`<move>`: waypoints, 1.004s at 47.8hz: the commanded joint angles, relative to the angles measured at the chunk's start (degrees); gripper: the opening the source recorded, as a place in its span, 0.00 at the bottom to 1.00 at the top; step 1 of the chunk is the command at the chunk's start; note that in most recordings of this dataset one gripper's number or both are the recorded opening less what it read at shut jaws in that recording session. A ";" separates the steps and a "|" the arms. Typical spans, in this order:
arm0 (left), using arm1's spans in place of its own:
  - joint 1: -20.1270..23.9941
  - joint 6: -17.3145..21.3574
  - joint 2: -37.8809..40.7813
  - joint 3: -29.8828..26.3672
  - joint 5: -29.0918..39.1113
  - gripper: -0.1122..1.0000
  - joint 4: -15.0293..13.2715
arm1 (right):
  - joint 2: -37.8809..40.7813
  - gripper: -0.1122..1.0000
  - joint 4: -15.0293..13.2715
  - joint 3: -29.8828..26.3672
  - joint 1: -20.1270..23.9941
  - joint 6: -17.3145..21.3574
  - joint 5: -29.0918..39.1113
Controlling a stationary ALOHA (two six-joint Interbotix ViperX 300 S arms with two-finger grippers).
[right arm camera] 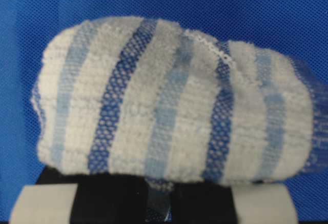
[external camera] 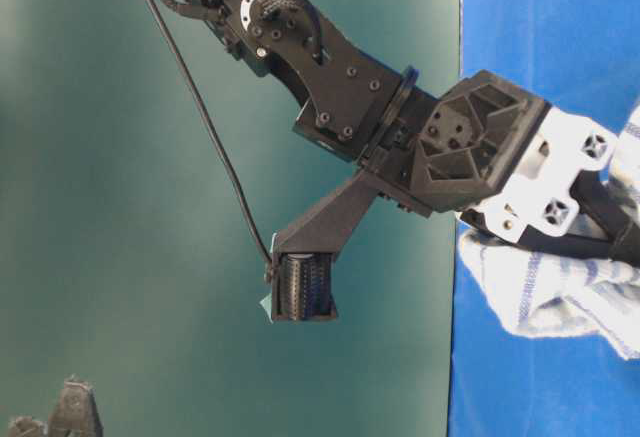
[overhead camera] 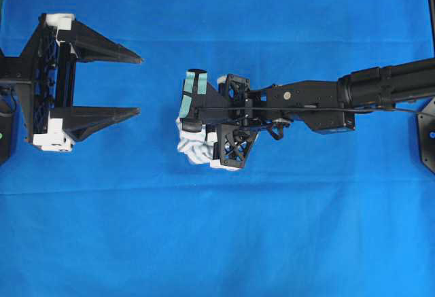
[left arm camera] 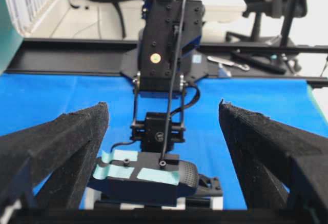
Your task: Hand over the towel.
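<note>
Under right gripper [overhead camera: 192, 128], nubby striped towel [overhead camera: 194, 149]

The left end effector [overhead camera: 139, 85] gapes wide, facing the clamped right end effector [overhead camera: 192, 121].

Table under plain blue covering [overhead camera: 272, 242], striped towel [overhead camera: 192, 149] bunched on it

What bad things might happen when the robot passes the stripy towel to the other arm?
1. The towel hangs bunched beneath the right end effector, so the open left end effector might close on the fingers rather than cloth.
2. There is a gap between the two arms over the blue table covering; releasing too early would probably drop the towel.
3. Only part of the towel seems pinched, so it may slip.
</note>
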 commanded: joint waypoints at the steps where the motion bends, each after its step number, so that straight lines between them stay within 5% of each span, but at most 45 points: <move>1: 0.09 0.00 -0.35 -0.62 -0.09 0.93 -0.09 | -1.14 0.20 0.18 -1.14 -0.09 0.09 0.00; 8: 0.09 0.00 -0.35 -0.62 0.18 0.93 -0.09 | -1.32 0.23 0.18 -1.23 -0.09 0.26 0.09; 15: 0.09 0.00 -0.35 -0.62 0.88 0.93 -0.09 | -3.16 0.61 0.00 -0.79 -0.09 0.26 0.35; 19: 0.09 0.00 -0.35 -0.62 1.05 0.93 -0.09 | -5.71 0.74 0.00 -0.26 -0.09 0.26 0.97; 35: 0.09 -0.35 -0.35 -0.62 1.32 0.93 -0.09 | -21.27 0.73 -1.67 3.34 -0.09 0.18 1.23; 48: 0.09 -0.26 -0.44 -0.62 1.41 0.93 -0.09 | -34.37 0.73 -3.60 10.63 -0.09 0.09 -7.21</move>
